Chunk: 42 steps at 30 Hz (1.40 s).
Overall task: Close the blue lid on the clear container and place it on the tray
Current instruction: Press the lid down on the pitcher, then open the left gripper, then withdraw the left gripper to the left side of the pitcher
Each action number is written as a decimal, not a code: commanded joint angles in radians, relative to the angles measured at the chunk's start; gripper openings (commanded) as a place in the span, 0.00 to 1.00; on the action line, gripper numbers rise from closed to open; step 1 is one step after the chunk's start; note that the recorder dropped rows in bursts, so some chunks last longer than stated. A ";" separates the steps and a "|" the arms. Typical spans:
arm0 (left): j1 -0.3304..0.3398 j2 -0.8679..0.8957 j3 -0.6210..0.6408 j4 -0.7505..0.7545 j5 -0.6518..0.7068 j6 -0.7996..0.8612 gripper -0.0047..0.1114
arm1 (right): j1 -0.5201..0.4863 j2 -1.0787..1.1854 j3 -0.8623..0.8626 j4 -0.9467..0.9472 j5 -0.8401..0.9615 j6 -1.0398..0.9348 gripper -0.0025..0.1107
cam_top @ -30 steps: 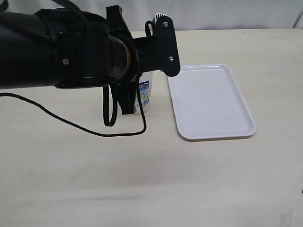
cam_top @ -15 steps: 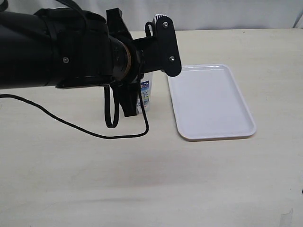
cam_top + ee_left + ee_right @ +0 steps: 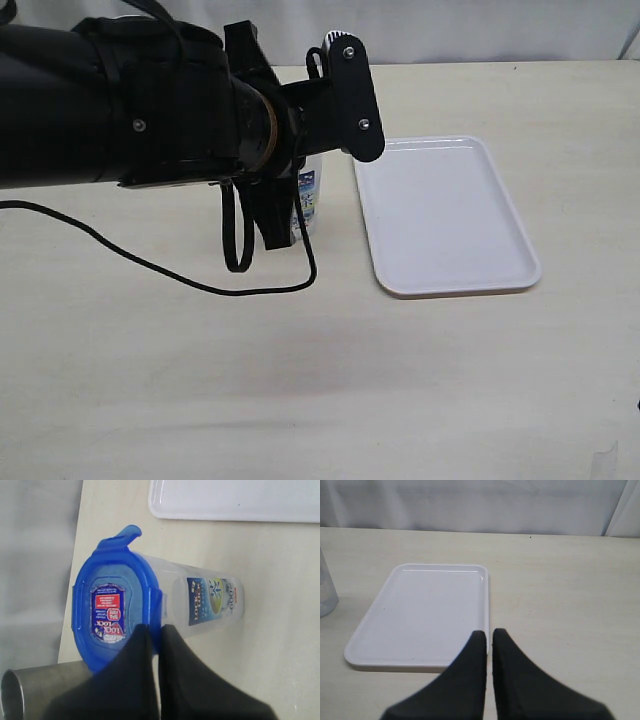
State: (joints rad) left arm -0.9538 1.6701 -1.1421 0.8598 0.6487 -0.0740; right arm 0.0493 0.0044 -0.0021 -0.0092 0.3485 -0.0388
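The blue lid (image 3: 112, 615) sits on top of the clear container (image 3: 200, 605), which stands on the table just left of the tray (image 3: 445, 215). One lid flap (image 3: 125, 534) sticks up unlatched. My left gripper (image 3: 155, 629) is shut, and its tips rest against the lid's near edge with nothing held between them. In the exterior view the left arm hides most of the clear container (image 3: 308, 200), leaving only its labelled side showing. My right gripper (image 3: 487, 632) is shut and empty, held well away from the tray.
A steel cup (image 3: 30, 690) stands right beside the container, on the side away from the tray. A black cable (image 3: 150, 265) from the left arm loops across the table. The container's clear wall (image 3: 325, 592) shows at the edge of the right wrist view.
The left arm has edged slightly to the right over the container, and its cable loop has shifted with it. The tray has not moved.
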 commanded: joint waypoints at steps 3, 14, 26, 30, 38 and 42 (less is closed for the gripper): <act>0.001 -0.003 0.002 -0.009 -0.004 -0.003 0.04 | -0.004 -0.004 0.002 -0.003 -0.003 0.002 0.06; 0.001 -0.003 0.002 -0.009 -0.005 -0.003 0.22 | -0.004 -0.004 0.002 -0.003 -0.003 0.002 0.06; 0.001 -0.003 0.002 -0.009 0.070 -0.003 0.46 | -0.004 -0.004 0.002 -0.003 -0.003 0.002 0.06; 0.001 -0.003 0.002 -0.033 0.174 -0.003 0.56 | -0.004 -0.004 0.002 -0.003 -0.003 0.002 0.06; 0.001 -0.003 0.002 0.015 0.370 -0.104 0.56 | -0.004 -0.004 0.002 -0.003 -0.003 0.002 0.06; 0.038 -0.006 0.002 0.065 0.416 -0.163 0.56 | -0.004 -0.004 0.002 -0.003 -0.003 0.002 0.06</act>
State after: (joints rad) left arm -0.9447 1.6701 -1.1421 0.8937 1.0349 -0.1912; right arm 0.0493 0.0044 -0.0021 -0.0092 0.3485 -0.0388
